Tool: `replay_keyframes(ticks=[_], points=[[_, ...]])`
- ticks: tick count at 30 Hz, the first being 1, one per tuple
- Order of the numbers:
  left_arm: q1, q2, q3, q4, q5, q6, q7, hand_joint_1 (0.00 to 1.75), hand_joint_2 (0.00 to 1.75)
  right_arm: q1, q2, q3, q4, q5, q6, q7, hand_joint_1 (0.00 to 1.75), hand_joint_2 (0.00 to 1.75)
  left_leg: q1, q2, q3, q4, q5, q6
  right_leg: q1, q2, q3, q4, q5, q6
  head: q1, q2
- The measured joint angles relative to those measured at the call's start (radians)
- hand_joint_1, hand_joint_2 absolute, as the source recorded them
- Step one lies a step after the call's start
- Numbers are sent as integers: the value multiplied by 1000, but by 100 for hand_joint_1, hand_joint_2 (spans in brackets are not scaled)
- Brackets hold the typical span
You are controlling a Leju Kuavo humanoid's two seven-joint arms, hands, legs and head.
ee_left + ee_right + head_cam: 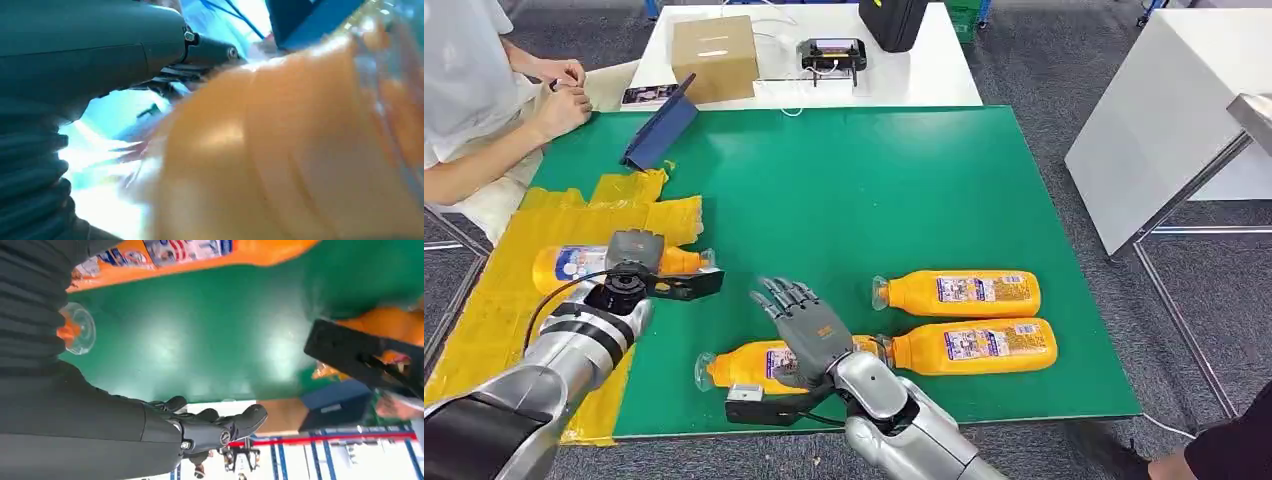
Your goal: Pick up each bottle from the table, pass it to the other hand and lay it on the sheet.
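Left arm: reached in from the lower left, forearm angled up over the yellow sheet.
Left hand: sat over the neck end of the held bottle, its back in plain sight beside its wrist camera in the head view. The left wrist view showed a grey thumb right against a blurred orange body filling the picture, so the hand appeared to hold that bottle; how tightly the fingers closed, I could not tell.
Held bottle: lay on its side over the sheet, label up, cap end pointing toward the table's middle.
Right arm: came in from the lower middle, elbow low, forearm rising to the wrist.
Right hand: raised above the near bottle, palm turned away from the camera, fingers straight and spread, holding nothing. The right wrist view showed the fingers extended in open air above the green mat.
Near bottle: on its side on the mat, clear cap toward the left, partly hidden by the right hand.
Second bottle: on its side to the right, cap toward the left.
Third bottle: just in front of the second, parallel, almost touching it.
Sheet: crumpled, along the mat's left edge.
Person: seated at the far left, hands resting at the table corner.
Box: on the white table beyond the mat.
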Motion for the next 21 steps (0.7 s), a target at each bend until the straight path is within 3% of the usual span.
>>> replay_keyframes(ticks=[15,19,21], points=[[25,-45,102,2,137,137,-173,0,175,-30,15,1,66,31,53,62,0,175,0,0,1,0,0,0,0,0,1,0,0,0,0,0],[70,-71,170,-75,411,278,-445,0,175,-30,11,1,76,41,73,75,0,175,0,0,3,0,0,0,0,0,3,0,0,0,0,0],[133,-93,220,-206,660,265,-599,0,175,-31,7,1,87,44,88,76,0,175,0,1,4,0,0,0,0,1,4,-1,0,0,0,0]])
